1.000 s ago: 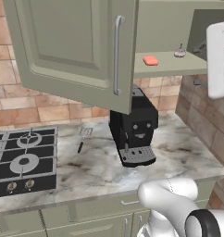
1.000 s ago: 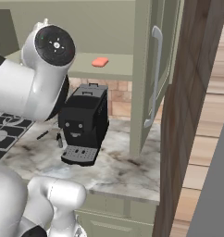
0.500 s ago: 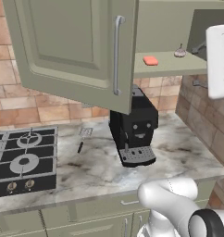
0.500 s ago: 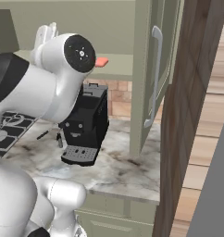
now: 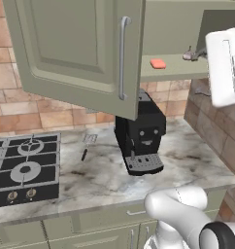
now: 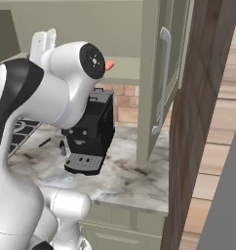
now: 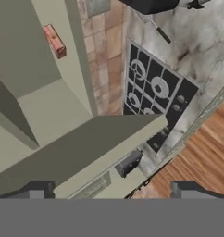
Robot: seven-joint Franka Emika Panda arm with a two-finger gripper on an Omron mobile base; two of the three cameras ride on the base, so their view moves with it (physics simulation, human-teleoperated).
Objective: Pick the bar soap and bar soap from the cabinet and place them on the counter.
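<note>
Since a moment ago, the arm has swung sideways, toward the open cabinet (image 5: 80,53). Its claw (image 7: 109,190) is wide and holds nothing. One red bar soap (image 5: 158,63) lies on the cabinet shelf. The arm could bump the open door, because it hangs close by.

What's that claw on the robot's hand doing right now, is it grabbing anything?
Gripper: open, nothing between its fingertips; the coral-red bar soap lies on the cabinet shelf.
</note>
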